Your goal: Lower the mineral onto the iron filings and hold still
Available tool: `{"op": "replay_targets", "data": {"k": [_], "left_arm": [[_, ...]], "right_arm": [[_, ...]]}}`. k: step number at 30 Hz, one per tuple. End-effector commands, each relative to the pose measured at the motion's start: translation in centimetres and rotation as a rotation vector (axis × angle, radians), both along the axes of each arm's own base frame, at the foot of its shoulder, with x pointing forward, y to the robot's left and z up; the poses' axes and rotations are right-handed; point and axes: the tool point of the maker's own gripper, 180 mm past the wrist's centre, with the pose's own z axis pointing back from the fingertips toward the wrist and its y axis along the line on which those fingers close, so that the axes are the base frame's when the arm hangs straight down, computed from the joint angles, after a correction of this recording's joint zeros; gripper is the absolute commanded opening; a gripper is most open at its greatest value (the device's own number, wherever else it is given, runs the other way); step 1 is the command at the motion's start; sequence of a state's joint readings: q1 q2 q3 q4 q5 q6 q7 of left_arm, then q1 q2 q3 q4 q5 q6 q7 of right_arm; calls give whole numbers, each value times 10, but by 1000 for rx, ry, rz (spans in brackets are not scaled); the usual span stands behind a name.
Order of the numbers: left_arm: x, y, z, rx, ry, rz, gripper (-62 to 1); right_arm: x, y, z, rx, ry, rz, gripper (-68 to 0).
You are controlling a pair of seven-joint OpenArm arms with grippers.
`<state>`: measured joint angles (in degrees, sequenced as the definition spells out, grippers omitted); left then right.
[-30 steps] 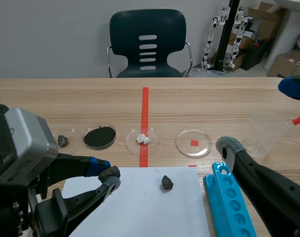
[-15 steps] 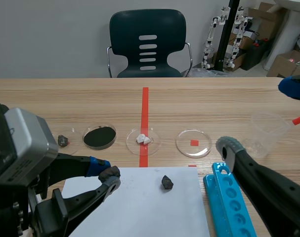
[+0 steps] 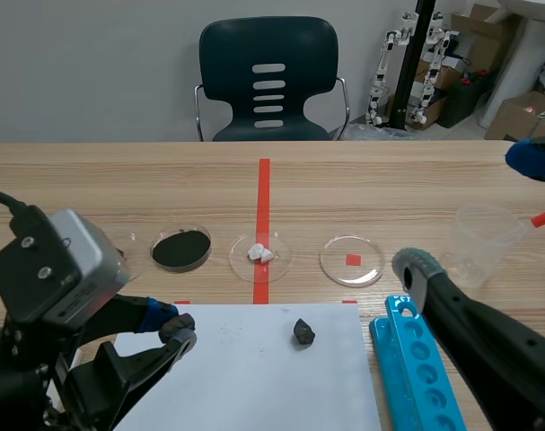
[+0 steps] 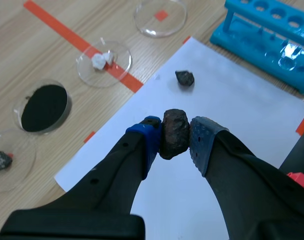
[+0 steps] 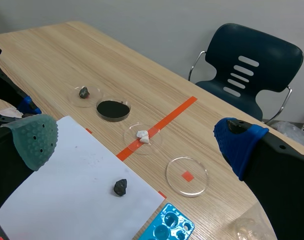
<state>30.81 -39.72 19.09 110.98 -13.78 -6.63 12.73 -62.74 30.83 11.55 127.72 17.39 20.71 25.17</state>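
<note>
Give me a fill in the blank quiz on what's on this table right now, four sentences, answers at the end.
The left gripper is shut on a dark rock above a white sheet of ____.
The right gripper has its fingers ____.
The black filings lie on the ____ side of the red tape line.
The test tube rack is coloured ____.
Missing words: paper, open, left, blue.
</note>
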Motion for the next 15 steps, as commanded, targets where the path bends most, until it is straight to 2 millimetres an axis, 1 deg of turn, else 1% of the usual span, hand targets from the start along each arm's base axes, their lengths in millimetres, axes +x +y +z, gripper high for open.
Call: {"op": "replay_targets", "data": {"k": [1, 4, 5, 8, 12, 15], "left_arm": [[8, -3, 5, -17, -7, 23, -507], [18, -2, 4, 5, 5, 56, -507], [27, 0, 6, -8, 14, 107, -507], [42, 5, 8, -43, 28, 190, -507], [61, 11, -2, -86, 76, 266, -507], [79, 18, -11, -109, 92, 330, -507]], "right_arm": [[1, 1, 8, 17, -21, 3, 4], [1, 1, 8, 17, -21, 3, 4], [1, 1, 8, 17, -21, 3, 4], [1, 1, 8, 17, -21, 3, 4], [1, 1, 8, 17, -21, 3, 4], [1, 1, 8, 17, -21, 3, 4]]}}
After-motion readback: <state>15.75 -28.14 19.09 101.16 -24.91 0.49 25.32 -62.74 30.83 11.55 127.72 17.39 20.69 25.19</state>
